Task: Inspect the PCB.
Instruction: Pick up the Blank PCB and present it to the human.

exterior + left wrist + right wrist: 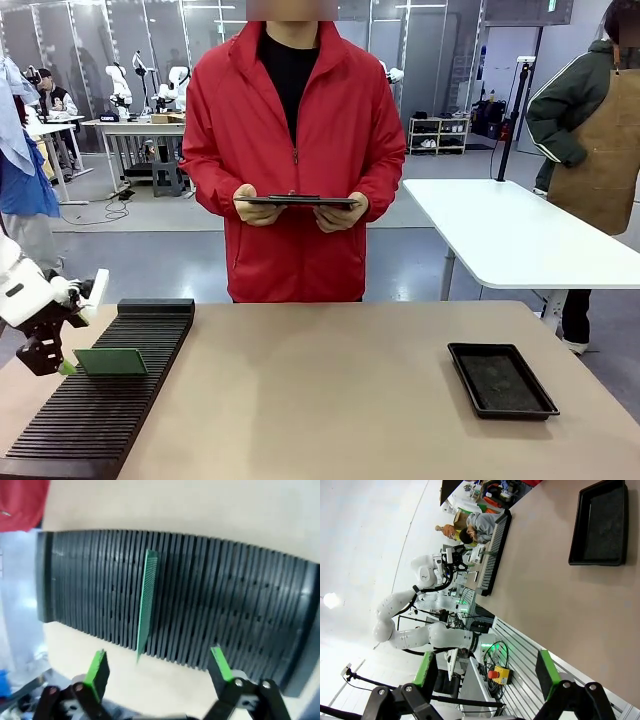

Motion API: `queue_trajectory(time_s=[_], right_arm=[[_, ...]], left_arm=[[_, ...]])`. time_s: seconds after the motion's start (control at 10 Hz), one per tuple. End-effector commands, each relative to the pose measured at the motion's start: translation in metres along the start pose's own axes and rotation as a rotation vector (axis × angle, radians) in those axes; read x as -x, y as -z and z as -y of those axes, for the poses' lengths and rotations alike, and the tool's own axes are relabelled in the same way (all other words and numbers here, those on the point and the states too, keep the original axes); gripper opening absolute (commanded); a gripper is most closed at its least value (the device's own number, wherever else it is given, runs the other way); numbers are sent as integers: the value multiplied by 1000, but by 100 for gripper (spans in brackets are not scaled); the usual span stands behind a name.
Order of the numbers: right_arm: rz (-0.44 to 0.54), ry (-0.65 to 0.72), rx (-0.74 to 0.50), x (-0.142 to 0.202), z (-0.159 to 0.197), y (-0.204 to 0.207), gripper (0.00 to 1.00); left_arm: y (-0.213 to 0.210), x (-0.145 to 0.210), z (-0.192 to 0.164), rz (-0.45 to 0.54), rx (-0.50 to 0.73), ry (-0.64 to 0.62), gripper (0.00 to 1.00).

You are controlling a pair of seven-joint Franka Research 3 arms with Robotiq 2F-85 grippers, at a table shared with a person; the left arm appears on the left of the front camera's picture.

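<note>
The PCB (pixel 110 362) is a thin green board standing on edge in a slot of the black ribbed rack (pixel 130 330) at the table's left. My left gripper (pixel 60 366) hovers at the board's left end, jaws open, not touching it. In the left wrist view the PCB (pixel 146 600) shows edge-on across the rack (pixel 240 605), a little ahead of the open left gripper (pixel 159 666) and in line with the gap between its green pads. My right gripper (pixel 486 670) is open and holds nothing, well back from the table.
A person in a red jacket stands at the far side holding a dark flat slab (pixel 295 201) in both hands. A shallow black tray (pixel 500 380) lies at the table's right, also seen as the tray (pixel 600 525) from the right wrist.
</note>
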State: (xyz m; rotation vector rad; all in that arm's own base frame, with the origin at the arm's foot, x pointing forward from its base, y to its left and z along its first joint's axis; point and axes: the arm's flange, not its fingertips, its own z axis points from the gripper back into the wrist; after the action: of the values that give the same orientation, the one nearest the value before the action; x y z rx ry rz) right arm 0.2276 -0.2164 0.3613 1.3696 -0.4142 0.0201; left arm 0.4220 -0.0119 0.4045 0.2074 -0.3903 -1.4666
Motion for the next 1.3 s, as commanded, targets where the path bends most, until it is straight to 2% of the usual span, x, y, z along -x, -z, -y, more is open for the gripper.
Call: queue_trajectory(time_s=[0.0,0.8,0.9,1.1,1.2], right_arm=[[3,-5,-11,0,-1,0,100],[3,-5,-11,0,-1,0,100],[3,-5,-11,0,-1,0,100],[3,-5,-11,0,-1,0,100],[3,-5,-11,0,-1,0,100]], left_arm=[[10,1,-16,-30,-12,29,100],[56,1,-42,-95,50,27,100],[63,3,-42,-109,62,25,97],[68,6,-40,-112,59,16,49],[69,7,-38,-102,68,18,14]])
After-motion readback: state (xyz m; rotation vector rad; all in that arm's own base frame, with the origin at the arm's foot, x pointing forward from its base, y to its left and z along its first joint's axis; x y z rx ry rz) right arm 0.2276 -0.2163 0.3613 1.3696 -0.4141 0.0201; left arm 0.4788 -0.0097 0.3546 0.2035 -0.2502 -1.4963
